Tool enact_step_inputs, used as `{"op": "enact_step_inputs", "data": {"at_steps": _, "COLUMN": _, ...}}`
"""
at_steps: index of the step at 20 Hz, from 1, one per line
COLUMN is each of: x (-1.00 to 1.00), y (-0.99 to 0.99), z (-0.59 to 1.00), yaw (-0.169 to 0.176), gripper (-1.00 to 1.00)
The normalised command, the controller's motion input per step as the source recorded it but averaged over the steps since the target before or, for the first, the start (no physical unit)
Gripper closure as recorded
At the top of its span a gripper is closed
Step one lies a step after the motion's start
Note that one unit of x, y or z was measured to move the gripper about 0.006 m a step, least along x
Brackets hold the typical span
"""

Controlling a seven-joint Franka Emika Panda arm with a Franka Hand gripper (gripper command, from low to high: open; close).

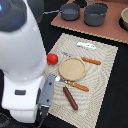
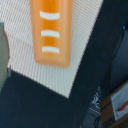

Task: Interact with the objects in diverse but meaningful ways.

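In the wrist view a yellow-orange ridged bread loaf [image 2: 50, 31] lies close below the camera, on the woven placemat [image 2: 75, 65] near one of its corners. In the exterior view the loaf is hidden behind my white arm [image 1: 22, 55]. A red tomato [image 1: 51, 58] sits at the mat's left edge beside a tan plate [image 1: 72, 68]. A white fish piece [image 1: 86, 46] lies at the far side of the mat. A dark sausage stick [image 1: 70, 97] lies at the near side. A grey part of my hand [image 1: 47, 91] hangs over the mat's near-left area. One of my fingertips shows at the left edge of the wrist view.
An orange-handled knife [image 1: 91, 61] lies to the right of the plate, and a matching fork [image 1: 75, 85] lies in front of it. Two grey pots [image 1: 95, 14] stand on a brown board at the back. Black table surface [image 2: 40, 105] surrounds the mat.
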Motion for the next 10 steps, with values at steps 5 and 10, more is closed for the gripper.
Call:
{"op": "enact_step_inputs", "data": {"at_steps": 5, "x": -0.09, "y": 0.52, "z": 1.00, "yaw": 0.000, "gripper": -1.00}}
{"op": "enact_step_inputs", "data": {"at_steps": 10, "x": 0.06, "y": 0.96, "z": 0.91, "yaw": 0.000, "gripper": -1.00}}
